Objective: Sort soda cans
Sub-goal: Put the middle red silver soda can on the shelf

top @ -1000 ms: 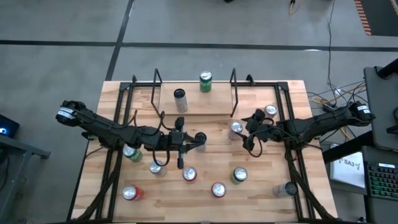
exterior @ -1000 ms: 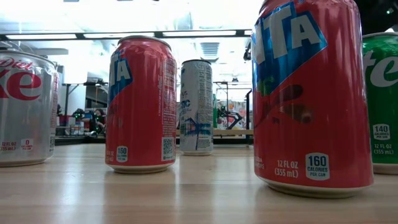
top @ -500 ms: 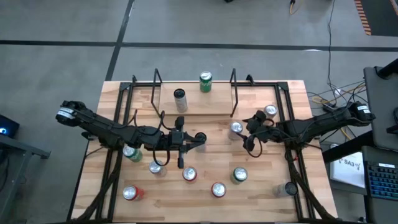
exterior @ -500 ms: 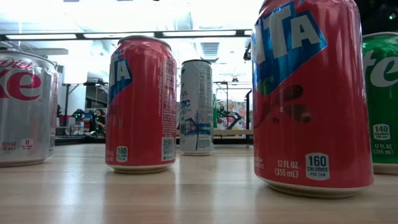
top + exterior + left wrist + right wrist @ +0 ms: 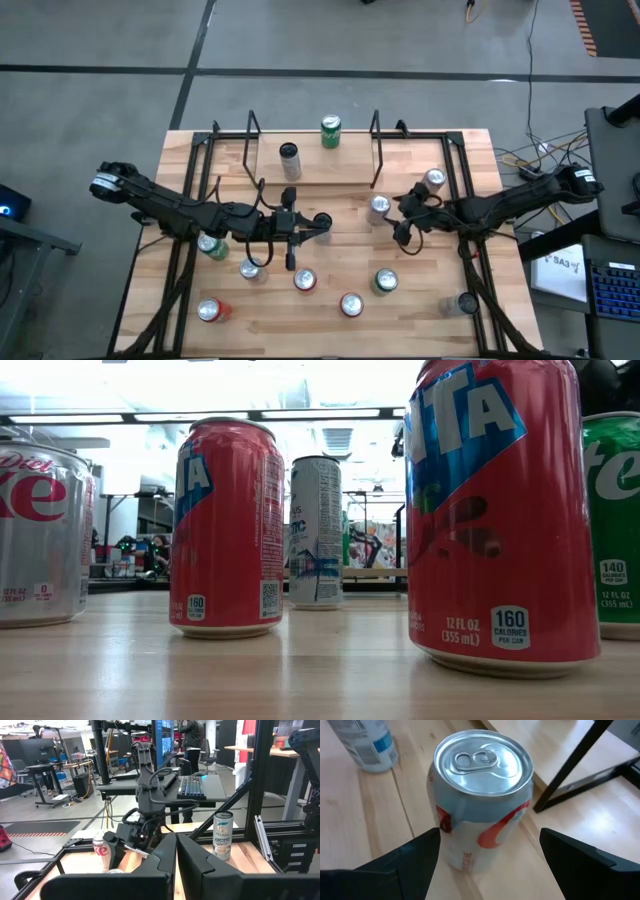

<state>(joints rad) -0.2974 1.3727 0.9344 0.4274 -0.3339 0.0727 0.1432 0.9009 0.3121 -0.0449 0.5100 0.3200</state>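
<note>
Several soda cans stand upright on the wooden table [image 5: 180, 200]. A silver-white can with red lettering [image 5: 480, 805] stands right of centre [image 5: 379, 207]. My right gripper [image 5: 490, 835] is open and low at that can [image 5: 398, 216]; one finger stands on each side of the can, and I see no touch. My left gripper [image 5: 322, 222] is shut near the table's middle, holds nothing and points level toward the right arm [image 5: 176, 852]. Red [image 5: 305, 281], green [image 5: 385, 282] and silver [image 5: 250, 270] cans stand in the near half.
A raised wooden shelf [image 5: 340, 168] at the far middle carries a pale can [image 5: 289, 155] and a green can [image 5: 330, 130]. Black frame posts [image 5: 376, 150] flank it. Another pale can [image 5: 434, 179] stands by the right rail, and a silver one [image 5: 462, 303] at the near right.
My right gripper has sunk toward the table around the silver-white can and stays open. The can has not moved. My left arm has kept still.
</note>
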